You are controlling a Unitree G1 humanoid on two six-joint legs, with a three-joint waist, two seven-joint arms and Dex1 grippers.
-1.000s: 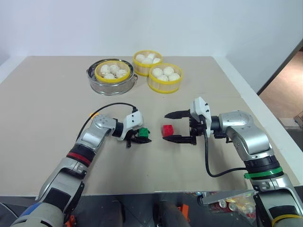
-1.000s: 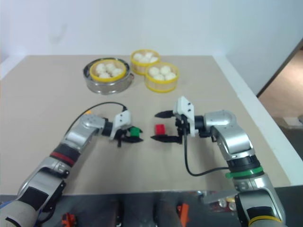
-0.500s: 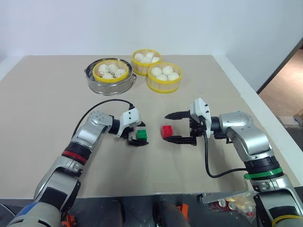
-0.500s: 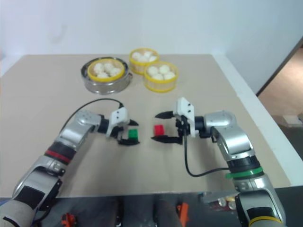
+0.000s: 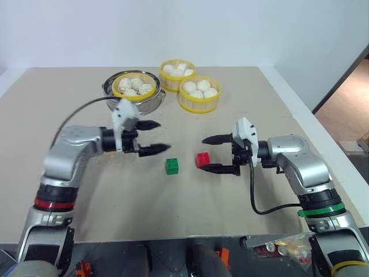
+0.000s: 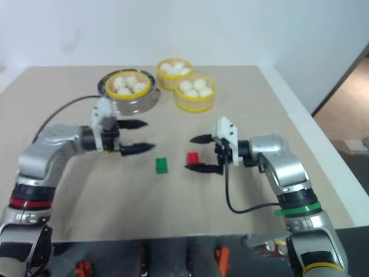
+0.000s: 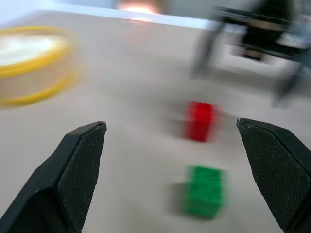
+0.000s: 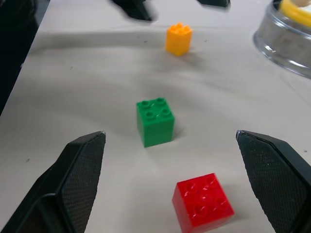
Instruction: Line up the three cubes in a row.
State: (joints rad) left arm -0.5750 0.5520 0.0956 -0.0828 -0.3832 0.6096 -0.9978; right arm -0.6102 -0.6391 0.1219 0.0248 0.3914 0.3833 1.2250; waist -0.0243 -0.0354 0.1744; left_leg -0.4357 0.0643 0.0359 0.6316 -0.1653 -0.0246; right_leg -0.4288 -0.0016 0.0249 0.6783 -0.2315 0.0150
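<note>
Green cube (image 5: 172,166): free on tabletop (image 5: 69,190), just left of red cube (image 5: 202,159), so two are aligned.
Orange-yellow cube (image 8: 178,39): further left, apart; not in row.
Left pincer (image 5: 151,137): released, raised.
Right pincer (image 5: 211,154): released, bracketing red.

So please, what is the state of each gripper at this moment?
Left gripper: open, holding nothing, raised above the table.
Right gripper: open, empty, fingers on either side of the red cube.
</note>
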